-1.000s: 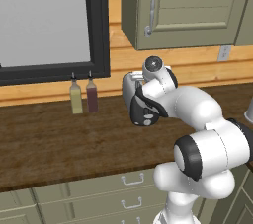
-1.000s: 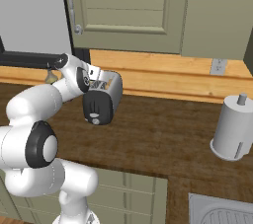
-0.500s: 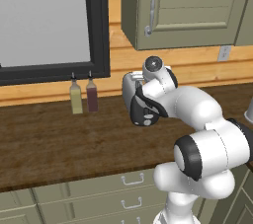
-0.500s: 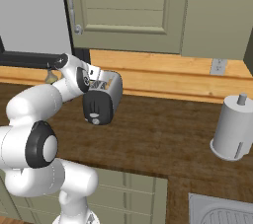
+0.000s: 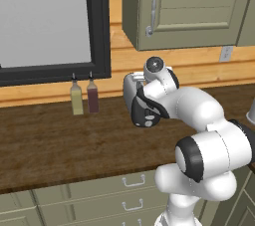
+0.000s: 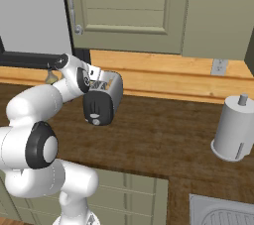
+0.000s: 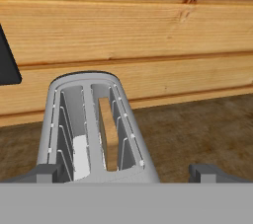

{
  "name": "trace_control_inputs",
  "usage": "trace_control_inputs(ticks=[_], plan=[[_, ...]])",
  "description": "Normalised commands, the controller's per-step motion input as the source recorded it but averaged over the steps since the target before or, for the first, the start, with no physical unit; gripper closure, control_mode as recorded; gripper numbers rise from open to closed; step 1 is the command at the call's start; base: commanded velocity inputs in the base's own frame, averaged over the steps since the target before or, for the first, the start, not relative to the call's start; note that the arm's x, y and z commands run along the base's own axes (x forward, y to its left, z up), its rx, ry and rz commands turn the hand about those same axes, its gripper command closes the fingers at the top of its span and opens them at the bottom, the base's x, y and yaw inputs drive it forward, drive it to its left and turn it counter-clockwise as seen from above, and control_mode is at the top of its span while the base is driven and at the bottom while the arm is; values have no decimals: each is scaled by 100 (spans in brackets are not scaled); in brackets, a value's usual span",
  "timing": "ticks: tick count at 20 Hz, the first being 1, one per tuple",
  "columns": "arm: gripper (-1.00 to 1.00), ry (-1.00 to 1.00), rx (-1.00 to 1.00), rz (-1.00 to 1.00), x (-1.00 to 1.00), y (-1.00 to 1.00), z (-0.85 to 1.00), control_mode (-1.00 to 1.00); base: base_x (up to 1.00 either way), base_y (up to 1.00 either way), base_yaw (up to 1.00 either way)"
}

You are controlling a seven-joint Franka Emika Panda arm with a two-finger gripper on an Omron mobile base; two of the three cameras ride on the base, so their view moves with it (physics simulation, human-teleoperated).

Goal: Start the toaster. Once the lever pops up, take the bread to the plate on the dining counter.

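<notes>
Left base view: nothing has shifted over the last second; the arm holds the same pose, its hand poised over the toaster [image 5: 135, 101] on the dark wood counter [image 5: 60, 135], with two slim bottles [image 5: 83, 95] well to the left against the wall. That stillness suggests a wait, probably for the lever to pop up, or a pause before starting it.

Right base view: the toaster [image 6: 108, 98] shows its black end panel [image 6: 98, 107] toward the camera, unchanged too; the hand hangs above its near end. A grey paper-towel holder [image 6: 234, 132] stands well apart to the right.

Hand view: the gripper [image 7: 126, 172] is spread wide and empty, its tips straddling the toaster's near end. The bread [image 7: 108, 136] sits sunk in the right slot, just ahead between the tips.
</notes>
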Motion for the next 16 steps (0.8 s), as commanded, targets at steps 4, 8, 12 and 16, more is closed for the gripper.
trace_control_inputs(ticks=[4,8,12,16], plan=[[-100,0,0,0,0,0,0,-100,0,0,0],[-100,0,0,0,0,0,0,-100,0,0,0],[-100,0,0,0,0,0,0,-100,0,0,0],[-100,0,0,0,0,0,0,-100,0,0,0]])
